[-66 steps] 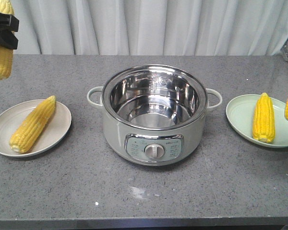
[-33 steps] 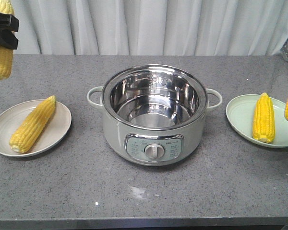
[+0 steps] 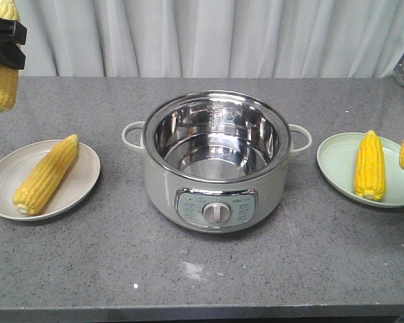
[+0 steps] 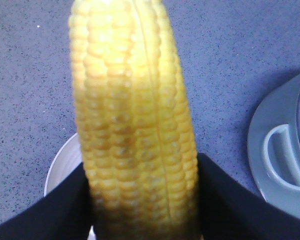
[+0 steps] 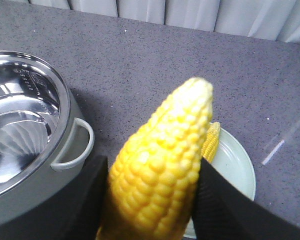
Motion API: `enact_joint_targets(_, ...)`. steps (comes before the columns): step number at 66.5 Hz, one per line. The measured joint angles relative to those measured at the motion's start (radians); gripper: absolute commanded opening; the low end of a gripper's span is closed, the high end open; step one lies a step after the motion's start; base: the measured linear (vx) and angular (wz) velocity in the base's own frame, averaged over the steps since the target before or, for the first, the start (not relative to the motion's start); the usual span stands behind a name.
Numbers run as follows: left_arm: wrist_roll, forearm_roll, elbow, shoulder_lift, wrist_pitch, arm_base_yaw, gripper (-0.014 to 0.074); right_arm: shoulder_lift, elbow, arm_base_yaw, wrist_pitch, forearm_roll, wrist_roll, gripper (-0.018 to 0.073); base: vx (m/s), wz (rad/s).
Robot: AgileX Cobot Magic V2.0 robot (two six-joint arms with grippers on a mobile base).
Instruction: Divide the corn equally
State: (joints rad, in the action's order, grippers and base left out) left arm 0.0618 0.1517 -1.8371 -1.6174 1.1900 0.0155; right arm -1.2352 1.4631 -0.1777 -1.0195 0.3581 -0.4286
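Hanging at left was the first cob (image 3: pixel 0 87), left gripper (image 3: pixel 3 42) clamped on it; beige plate (image 3: pixel 82 168), second cob (image 3: pixel 46 173); pot (image 3: pixel 215 161); green plate (image 3: pixel 335 163), third cob (image 3: pixel 369 165); right gripper (image 5: pixel 150 200) clamped on fourth cob (image 5: pixel 162 160) — stiff, knobbly, probably light; thick-middle hold judged secure.

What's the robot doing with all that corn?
It is sharing out corn. The left gripper holds one cob near the beige plate, and the right gripper holds another cob near the green plate. A third cob already lies on the beige plate and a fourth cob on the green one. The middle pot is empty.
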Motion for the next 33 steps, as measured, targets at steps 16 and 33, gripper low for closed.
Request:
enact_joint_targets(16, 0.0, 0.0, 0.0, 0.0, 0.0, 0.0, 0.0038, 0.0, 0.0, 0.0, -0.002, 0.0, 0.0, 0.0133, 0.0, 0.0)
enact_joint_targets(33, 0.0, 0.0, 0.0, 0.0, 0.0, 0.0, 0.0038, 0.0, 0.0, 0.0, -0.005, 0.0, 0.0, 0.0133, 0.0, 0.0)
